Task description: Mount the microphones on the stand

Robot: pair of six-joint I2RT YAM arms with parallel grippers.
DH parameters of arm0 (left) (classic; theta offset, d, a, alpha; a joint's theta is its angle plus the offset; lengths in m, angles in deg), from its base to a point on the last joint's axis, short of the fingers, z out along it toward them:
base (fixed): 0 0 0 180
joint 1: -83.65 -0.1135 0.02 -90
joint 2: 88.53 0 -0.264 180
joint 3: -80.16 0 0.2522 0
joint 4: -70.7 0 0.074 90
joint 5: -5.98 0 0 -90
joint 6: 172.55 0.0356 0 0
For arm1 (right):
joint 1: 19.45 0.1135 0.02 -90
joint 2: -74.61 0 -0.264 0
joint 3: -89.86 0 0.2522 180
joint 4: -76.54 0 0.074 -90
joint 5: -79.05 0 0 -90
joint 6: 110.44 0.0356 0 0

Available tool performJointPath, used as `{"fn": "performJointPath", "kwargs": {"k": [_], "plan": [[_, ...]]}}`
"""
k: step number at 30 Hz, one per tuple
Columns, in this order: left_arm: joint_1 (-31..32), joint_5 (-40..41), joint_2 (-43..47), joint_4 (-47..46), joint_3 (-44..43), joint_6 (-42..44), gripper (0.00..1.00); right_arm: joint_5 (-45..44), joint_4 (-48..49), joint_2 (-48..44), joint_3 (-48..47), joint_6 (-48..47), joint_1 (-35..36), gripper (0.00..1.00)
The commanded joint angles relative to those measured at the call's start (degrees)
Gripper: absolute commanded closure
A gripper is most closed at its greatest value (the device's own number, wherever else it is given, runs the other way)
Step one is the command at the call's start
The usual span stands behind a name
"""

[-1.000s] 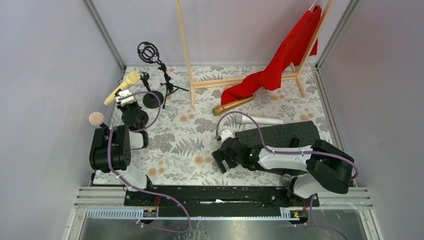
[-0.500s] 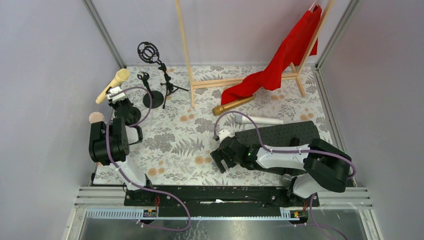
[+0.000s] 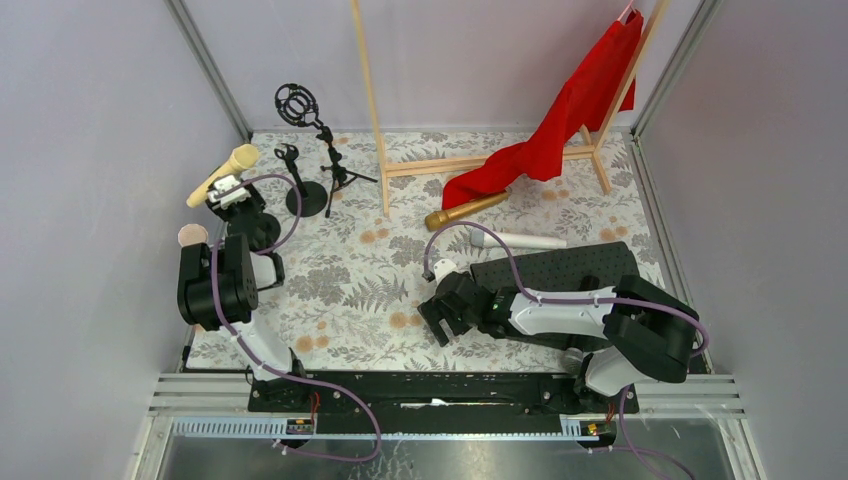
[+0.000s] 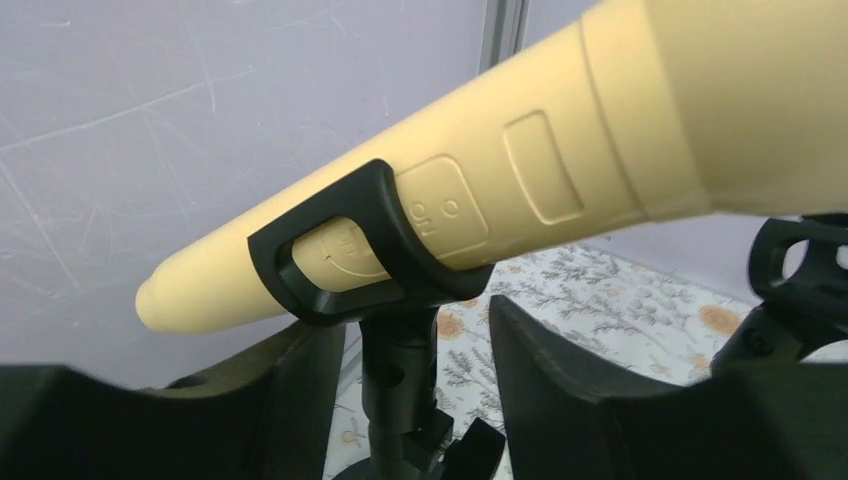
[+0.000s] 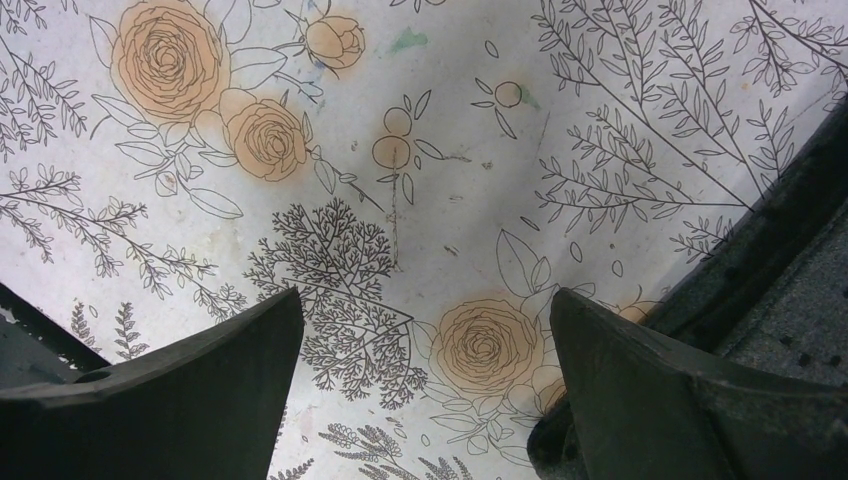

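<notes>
The left end effector [image 4: 412,345] is at the far left part of the bench [image 3: 350,270], near the left wall. Its two fingers [image 4: 290,385] stand apart, at a middle width, and they hold nothing. Between them rises the thin black post of a stand [image 4: 398,420]. On top of this post there is a black clip [image 4: 330,250], and the pale yellow microphone [image 4: 520,190] sits inside the clip. The microphone is tilted: its rounded head points up and toward the far side, its tail end points toward the left wall. The fingers are below the microphone and do not touch it, as far as the left wrist view shows.

The right end effector [image 5: 425,300] hangs low above the flowered bench, in front of the right arm. Its fingers are wide apart and nothing is between them. Just beside it lies a black pad [image 3: 570,265].

The gold microphone [image 3: 465,211] lies flat on the bench, next to the lower end of a red cloth [image 3: 570,110] that hangs from a wooden rack [image 3: 470,163]. The white microphone [image 3: 522,240] lies flat near it, along the far edge of the black pad. The round head of the pink microphone [image 3: 192,237] shows at the left edge, beside the left arm; its body is hidden.

A stand with a round base [image 3: 300,190] and a tripod stand with a ring mount [image 3: 322,135] are upright at the far left, both without a microphone.
</notes>
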Motion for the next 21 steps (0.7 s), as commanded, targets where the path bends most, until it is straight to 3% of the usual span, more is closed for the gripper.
{"fn": "performJointPath", "kwargs": {"k": [1,21], "plan": [[-0.42,-1.04,2.61,-9.66,0.91,-2.42,0.36,1.28,-2.33,-0.16,-1.63,-0.7,-0.1,0.0],[0.44,-3.85,9.67,-9.3,12.5,-10.98,0.21,-1.48,-2.07,-4.78,0.03,-0.96,-0.08,0.0]]}}
